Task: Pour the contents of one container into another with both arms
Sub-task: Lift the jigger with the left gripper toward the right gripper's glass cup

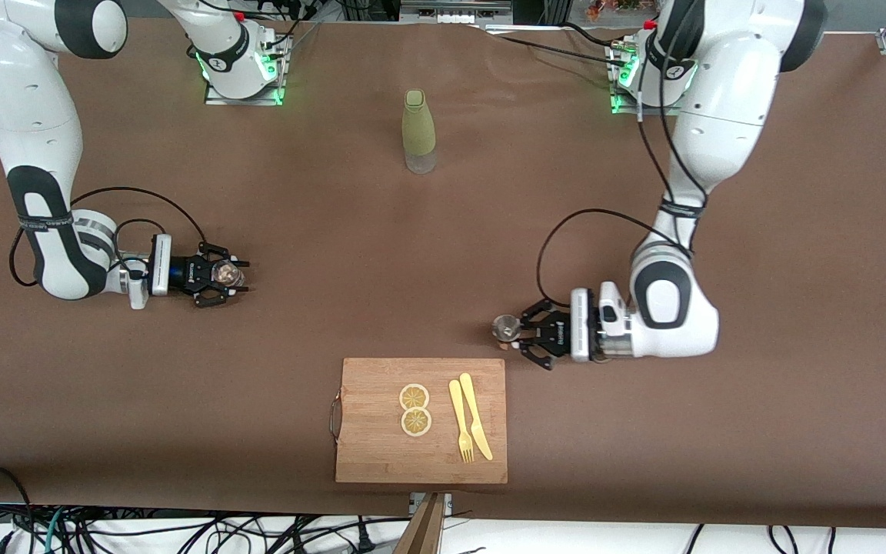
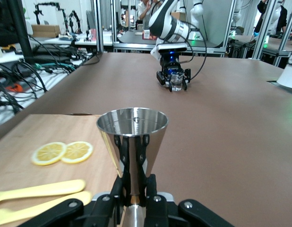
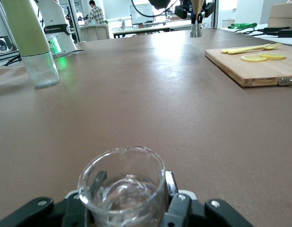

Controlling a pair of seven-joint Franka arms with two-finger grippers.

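Note:
The tiny clear glass cup (image 1: 225,271) stands upright toward the right arm's end of the table, and my right gripper (image 1: 232,276) is part open around it with a finger on each side. The right wrist view shows the cup (image 3: 121,163) filling the space between the right gripper's (image 3: 133,185) fingers. The shiny steel jigger (image 1: 503,328) is upright toward the left arm's end, just past the cutting board's corner. My left gripper (image 1: 517,333) is shut on its narrow waist. In the left wrist view the jigger's upper cone (image 2: 133,135) rises above the left gripper (image 2: 135,189).
A tall olive-green bottle (image 1: 419,131) stands mid-table near the robots' bases. A wooden cutting board (image 1: 370,454) lies at the table edge nearest the front camera, with two lemon slices (image 1: 415,409), a yellow fork (image 1: 460,423) and a knife (image 1: 475,415) on it.

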